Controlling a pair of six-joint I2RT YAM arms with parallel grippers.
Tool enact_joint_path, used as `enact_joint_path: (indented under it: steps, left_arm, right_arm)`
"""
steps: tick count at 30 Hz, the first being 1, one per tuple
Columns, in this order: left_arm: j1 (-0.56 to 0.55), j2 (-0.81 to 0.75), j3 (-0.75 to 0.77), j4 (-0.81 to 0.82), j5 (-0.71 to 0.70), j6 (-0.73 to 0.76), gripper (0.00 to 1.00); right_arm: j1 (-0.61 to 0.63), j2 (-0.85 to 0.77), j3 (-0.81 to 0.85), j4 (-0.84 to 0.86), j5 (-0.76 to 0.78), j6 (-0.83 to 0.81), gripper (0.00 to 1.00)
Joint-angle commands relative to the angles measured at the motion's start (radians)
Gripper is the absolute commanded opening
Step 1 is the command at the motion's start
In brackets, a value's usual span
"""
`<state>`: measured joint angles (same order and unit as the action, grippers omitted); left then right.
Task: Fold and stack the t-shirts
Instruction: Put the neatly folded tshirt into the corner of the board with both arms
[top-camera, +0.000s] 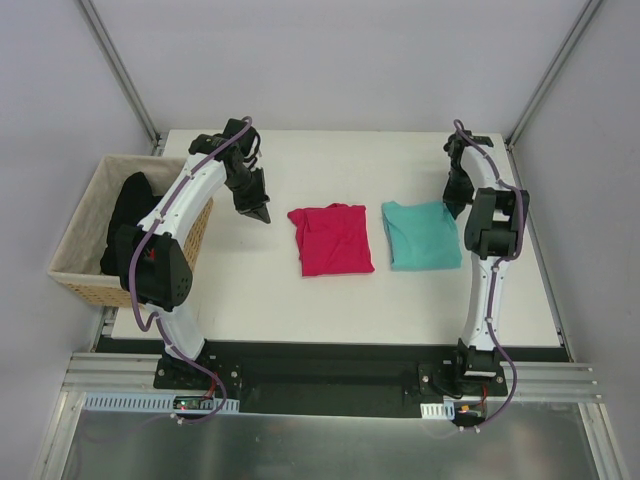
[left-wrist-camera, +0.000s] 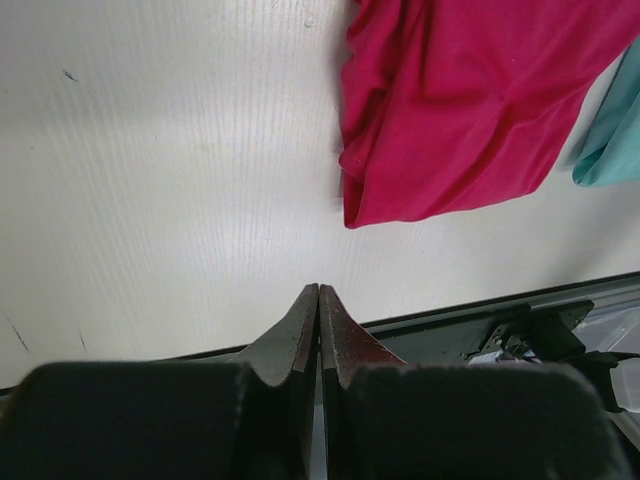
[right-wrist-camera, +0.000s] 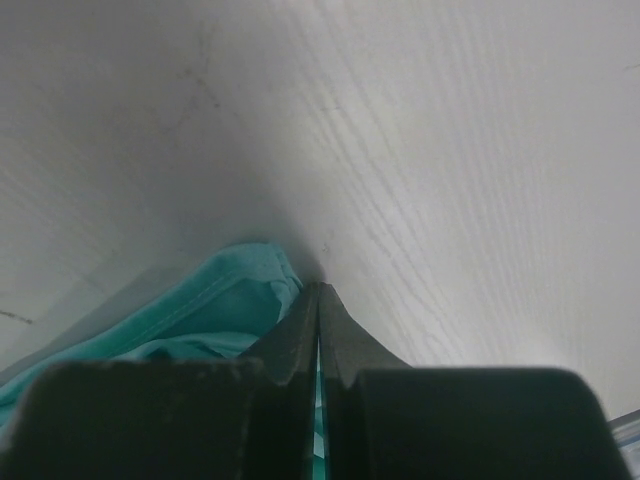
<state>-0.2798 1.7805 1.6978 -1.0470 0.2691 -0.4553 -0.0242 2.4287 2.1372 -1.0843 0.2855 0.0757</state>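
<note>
Two folded t-shirts lie side by side on the white table. The crimson-pink t-shirt (top-camera: 335, 240) (left-wrist-camera: 470, 100) sits in the middle, and the teal t-shirt (top-camera: 423, 235) (left-wrist-camera: 615, 140) (right-wrist-camera: 210, 320) lies just to its right without overlapping it. My left gripper (top-camera: 262, 215) (left-wrist-camera: 319, 288) hovers to the left of the pink shirt, shut and empty. My right gripper (top-camera: 451, 207) (right-wrist-camera: 319, 287) is low at the teal shirt's far right corner. Its jaws are pressed together and its tips rest beside the cloth's edge.
A woven wicker basket (top-camera: 85, 215) stands off the table's left edge, with dark cloth (top-camera: 130, 215) inside and the left arm passing over its right rim. The table's black front edge (left-wrist-camera: 520, 310) runs well away from the left fingertips.
</note>
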Motion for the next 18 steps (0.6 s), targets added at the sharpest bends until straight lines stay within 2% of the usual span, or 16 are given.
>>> enact_joint_path:
  steps: [1, 9, 16, 18]
  left_arm:
    - [0.008, -0.018, 0.014, -0.031, -0.004, -0.002, 0.00]
    - [0.008, -0.041, -0.007, -0.030, -0.014, -0.003, 0.00]
    - [0.008, -0.055, -0.020, -0.028, -0.011, -0.006, 0.00]
    - [0.008, -0.055, -0.027, -0.025, -0.004, -0.008, 0.00]
  right_arm:
    - [0.023, -0.029, 0.010, -0.012, -0.032, -0.016, 0.01]
    - [0.023, -0.039, 0.012, -0.020, -0.013, -0.019, 0.01]
    - [0.021, -0.092, -0.008, -0.037, 0.142, -0.033, 0.41]
    - [0.020, -0.125, -0.008, -0.029, 0.164, -0.037, 0.47]
